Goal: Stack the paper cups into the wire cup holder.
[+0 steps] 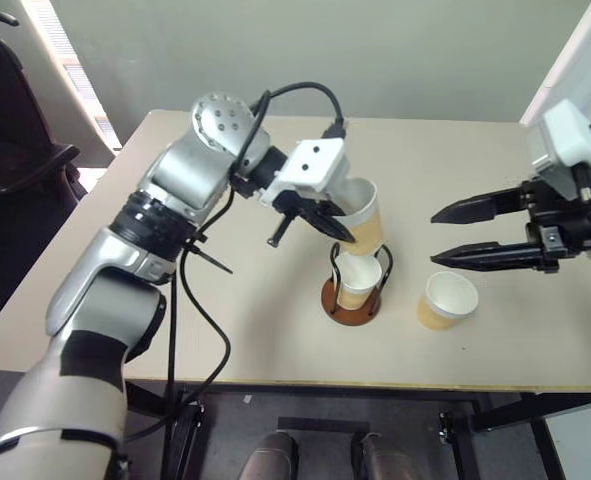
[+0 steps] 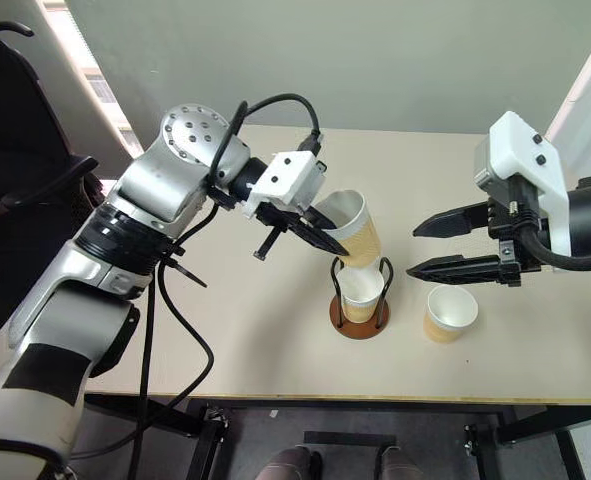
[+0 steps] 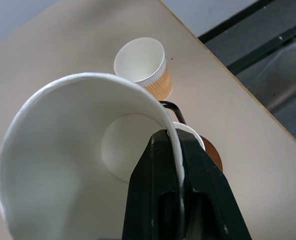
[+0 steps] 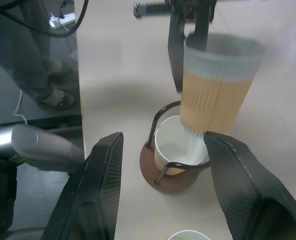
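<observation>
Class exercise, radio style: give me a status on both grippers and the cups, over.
Left gripper shut on a paper cup, tilted above the wire cup holder. One cup already seated. Right gripper open, empty. Third cup beside holder; path clear.

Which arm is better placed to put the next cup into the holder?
Left. Its tool is shut on the rim of a paper cup, held tilted just above the wire cup holder, which already has one cup seated. The right tool is open, holding nothing, above the third cup.
</observation>
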You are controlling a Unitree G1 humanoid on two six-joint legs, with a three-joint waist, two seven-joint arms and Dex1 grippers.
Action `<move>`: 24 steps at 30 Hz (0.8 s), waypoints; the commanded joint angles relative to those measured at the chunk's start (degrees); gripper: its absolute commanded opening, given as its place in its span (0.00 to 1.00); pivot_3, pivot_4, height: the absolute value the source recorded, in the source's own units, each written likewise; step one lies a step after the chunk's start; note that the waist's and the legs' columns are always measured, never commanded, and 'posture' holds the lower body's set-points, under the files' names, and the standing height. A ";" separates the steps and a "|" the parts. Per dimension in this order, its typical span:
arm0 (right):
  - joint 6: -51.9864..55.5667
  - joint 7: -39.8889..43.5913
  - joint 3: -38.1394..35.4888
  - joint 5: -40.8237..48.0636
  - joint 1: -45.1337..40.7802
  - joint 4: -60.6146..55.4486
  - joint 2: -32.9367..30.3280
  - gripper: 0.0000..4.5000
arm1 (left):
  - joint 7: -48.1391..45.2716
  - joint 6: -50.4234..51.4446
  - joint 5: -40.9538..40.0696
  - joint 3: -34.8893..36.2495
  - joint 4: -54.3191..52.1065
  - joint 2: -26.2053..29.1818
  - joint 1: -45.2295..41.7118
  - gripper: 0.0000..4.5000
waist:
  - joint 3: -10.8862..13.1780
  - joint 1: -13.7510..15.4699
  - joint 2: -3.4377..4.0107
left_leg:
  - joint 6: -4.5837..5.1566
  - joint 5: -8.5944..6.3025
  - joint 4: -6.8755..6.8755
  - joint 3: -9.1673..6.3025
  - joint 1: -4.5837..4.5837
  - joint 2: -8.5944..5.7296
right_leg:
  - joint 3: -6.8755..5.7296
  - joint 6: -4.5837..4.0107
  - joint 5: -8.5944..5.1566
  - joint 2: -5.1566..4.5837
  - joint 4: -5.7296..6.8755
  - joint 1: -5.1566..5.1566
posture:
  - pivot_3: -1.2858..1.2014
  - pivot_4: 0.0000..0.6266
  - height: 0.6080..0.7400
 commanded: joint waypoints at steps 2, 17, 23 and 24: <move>1.14 -2.91 -4.04 3.18 0.83 -1.92 -1.04 0.58 | -2.27 -4.44 0.77 -1.82 2.44 -1.87 -2.06 0.02 | 0.00 0.05 0.01 | -0.01 -0.01 0.13 0.02 -0.05 -0.02 | 0.04 0.11 -0.02 -0.03 0.01 0.01 | 0.52 0.24 1.00; 0.34 -7.52 -4.88 7.16 3.85 -2.82 -1.49 0.58 | -2.27 -7.03 -0.47 -9.18 0.25 -0.47 -0.27 0.02 | 0.00 0.40 0.01 | -0.09 -0.07 0.63 0.08 -0.46 -0.12 | 0.07 0.51 -0.03 -0.12 -0.11 -0.06 | 0.52 0.24 1.00; 0.53 -8.62 -4.23 8.41 4.33 -3.62 -1.76 0.58 | -2.27 -9.37 3.51 -8.13 2.65 -3.97 0.31 0.06 | 0.00 0.55 0.00 | -0.08 -0.07 0.66 0.08 -0.48 -0.17 | 0.07 0.56 -0.03 -0.16 -0.11 -0.05 | 0.52 0.24 1.00; 0.50 -8.64 -4.15 8.40 4.58 -3.70 -1.94 0.58 | -2.27 -9.67 4.00 -7.99 3.08 -4.47 0.18 0.11 | 0.00 0.55 0.00 | -0.08 -0.07 0.66 0.09 -0.47 -0.17 | 0.06 0.57 -0.03 -0.17 -0.11 -0.05 | 0.52 0.24 1.00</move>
